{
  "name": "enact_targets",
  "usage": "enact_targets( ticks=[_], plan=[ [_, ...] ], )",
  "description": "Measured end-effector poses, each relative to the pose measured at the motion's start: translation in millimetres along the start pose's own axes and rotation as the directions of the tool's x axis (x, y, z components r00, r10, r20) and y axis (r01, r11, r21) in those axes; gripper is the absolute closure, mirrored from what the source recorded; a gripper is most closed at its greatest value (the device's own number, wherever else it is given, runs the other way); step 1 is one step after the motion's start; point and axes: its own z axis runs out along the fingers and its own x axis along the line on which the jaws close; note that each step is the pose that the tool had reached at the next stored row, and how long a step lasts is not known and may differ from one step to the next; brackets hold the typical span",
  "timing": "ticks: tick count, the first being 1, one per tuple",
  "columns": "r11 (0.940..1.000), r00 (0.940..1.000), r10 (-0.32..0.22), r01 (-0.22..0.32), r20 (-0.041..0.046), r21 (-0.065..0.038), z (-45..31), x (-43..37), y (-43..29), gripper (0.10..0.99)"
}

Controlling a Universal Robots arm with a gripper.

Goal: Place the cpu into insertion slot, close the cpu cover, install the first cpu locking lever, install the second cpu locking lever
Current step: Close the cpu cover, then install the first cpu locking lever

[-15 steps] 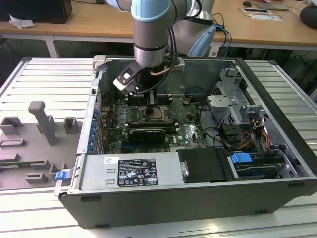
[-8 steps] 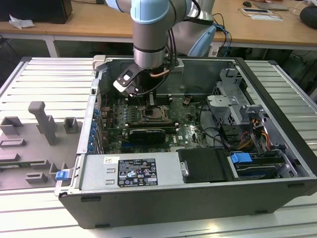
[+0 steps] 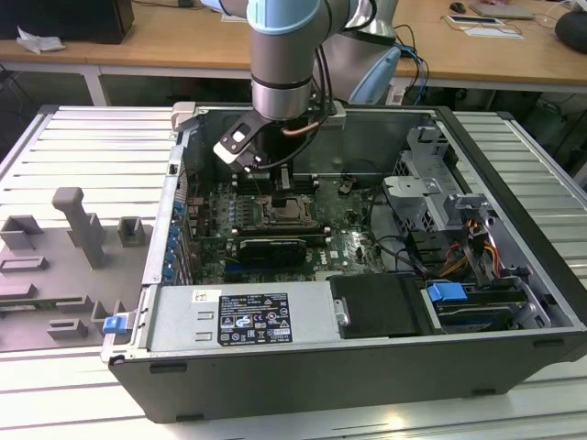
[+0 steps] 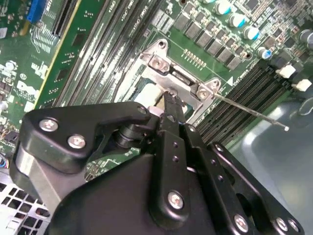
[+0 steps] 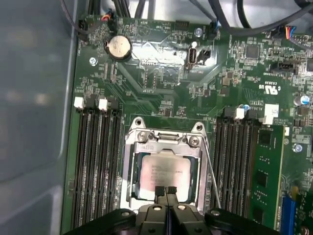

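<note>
Reaching in: a robot arm (image 3: 284,55) extends from above into an open computer case (image 3: 275,394) that lies on its side on a ribbed metal worktop (image 3: 92,137).
Exterior view's left: a grey fixture (image 3: 78,229) with blocky posts sits on the worktop beside the case, well apart from the work.
Centre: the gripper (image 3: 280,194) hangs directly over the insertion slot (image 3: 298,218) on the green board, probably so it can press straight down.
Fingers: in the first wrist view the two fingers (image 5: 159,191) are pressed together with nothing between them, likely to act as one narrow pusher.
Cpu: the cpu (image 5: 164,169) lies flat inside the insertion slot, its pale metal top facing up.
Cpu cover: the cpu cover (image 5: 168,145) appears folded down, framing the chip. The closed tips sit at its near edge.
Locking lever: a thin wire locking lever (image 5: 211,174) runs along one side of the slot. In the second wrist view it juts out freely, so it seems unlatched.
Exterior view's right: drive bays (image 3: 440,202) and loose cables occupy that end of the case.
Hidden: the gripper's black body covers the near edge of the cpu and cover. Whether the tips touch the cover or the chip is hard to tell, and so is which of the two levers this one is.
</note>
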Motion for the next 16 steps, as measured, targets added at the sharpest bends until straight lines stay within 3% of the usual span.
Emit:
enact_targets(
  ticks=[10, 16],
  plan=[
    [1.0, 1.0, 0.0, 0.0, 0.0, 0.0, 0.6, -1.4, 18.7, 0.98],
    [1.0, 1.0, 0.0, 0.0, 0.0, 0.0, 0.4, -1.6, 21.9, 0.98]
  ],
)
